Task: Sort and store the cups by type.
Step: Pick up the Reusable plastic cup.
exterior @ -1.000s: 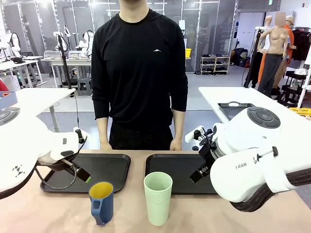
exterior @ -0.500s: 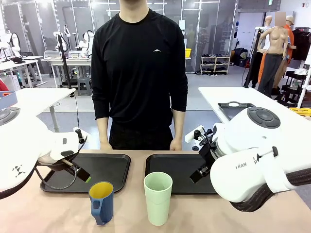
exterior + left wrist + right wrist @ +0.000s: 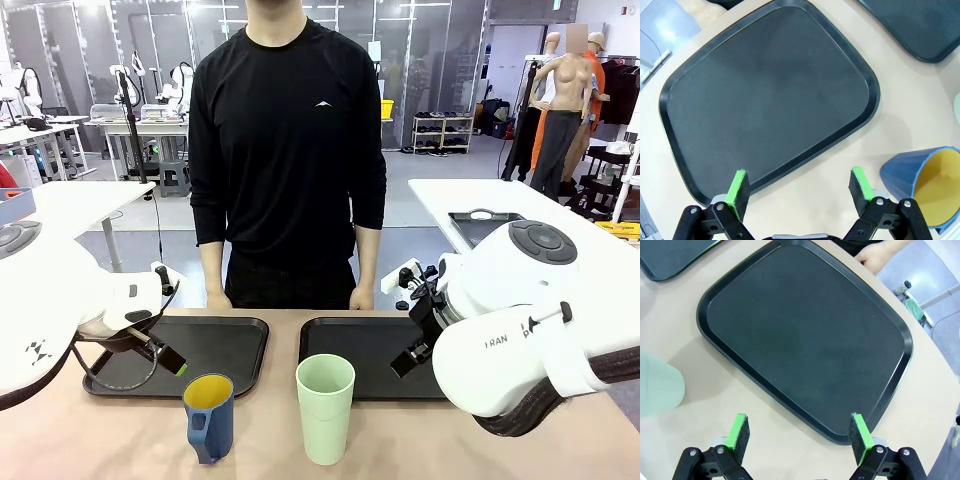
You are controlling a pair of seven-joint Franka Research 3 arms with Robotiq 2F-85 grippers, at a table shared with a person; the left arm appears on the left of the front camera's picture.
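A dark blue mug (image 3: 209,417) with a yellow inside and a handle stands on the table near the front, left of centre; its rim also enters the left wrist view (image 3: 923,183) at the lower right. To its right stands a tall pale mint-green tumbler (image 3: 325,407), whose edge appears at the left in the right wrist view (image 3: 657,390). My left gripper (image 3: 799,187) hovers open over the near edge of the left black tray (image 3: 765,90), empty. My right gripper (image 3: 799,432) is open and empty above the near edge of the right black tray (image 3: 805,335).
Two black trays (image 3: 200,350) (image 3: 365,350) lie side by side across the table's middle. A person in a black top stands at the far edge with both hands (image 3: 361,298) resting on the table; one hand (image 3: 875,255) lies just beyond the right tray.
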